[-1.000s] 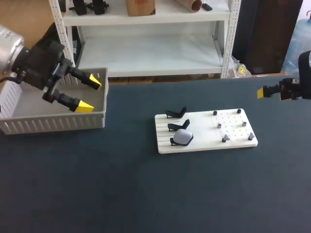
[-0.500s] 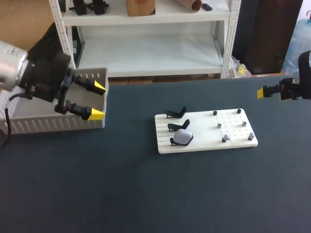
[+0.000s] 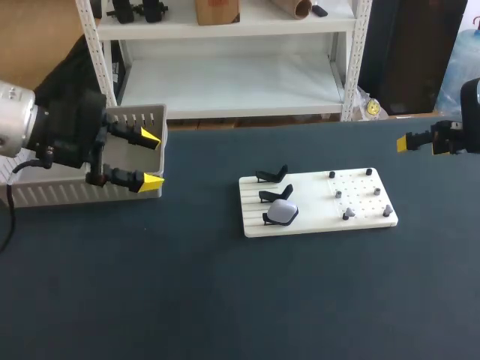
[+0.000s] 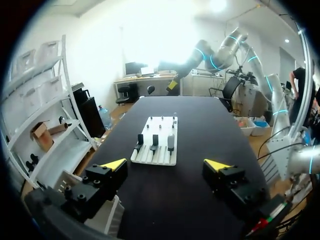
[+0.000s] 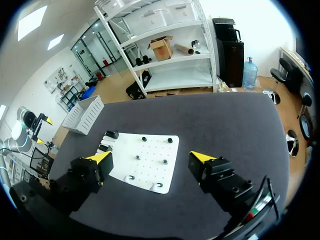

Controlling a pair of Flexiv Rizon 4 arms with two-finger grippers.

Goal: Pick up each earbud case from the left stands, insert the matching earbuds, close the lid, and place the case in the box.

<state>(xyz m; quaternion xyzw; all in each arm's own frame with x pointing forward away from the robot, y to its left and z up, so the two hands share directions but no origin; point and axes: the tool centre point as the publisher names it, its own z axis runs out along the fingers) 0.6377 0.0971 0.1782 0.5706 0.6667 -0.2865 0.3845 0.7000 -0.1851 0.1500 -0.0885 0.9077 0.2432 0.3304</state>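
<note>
Risk is judged to lie chiefly in the approach to the one earbud case (image 3: 282,212) seen on the white board (image 3: 315,225). It is perched on the nearest of three black stands (image 3: 271,177), and the other two stands are bare. The left gripper (image 3: 151,159) is held wide apart and empty at the near corner of the box (image 3: 52,193), well apart from the board. The right gripper (image 5: 150,157) is likewise spread wide with nothing in it, off to the board's far side.

If the left fingers are swung away carelessly, the box wall could be caught and the box dragged. With the stands set so near one another, a wide-spread finger could strike the middle stand, or the case could be knocked from its perch. The case looks rounded and smooth, so an off-centre pinch could squeeze it out. The earbuds (image 3: 338,193) on the board's pegs are small and easily dropped or mismatched.
</note>
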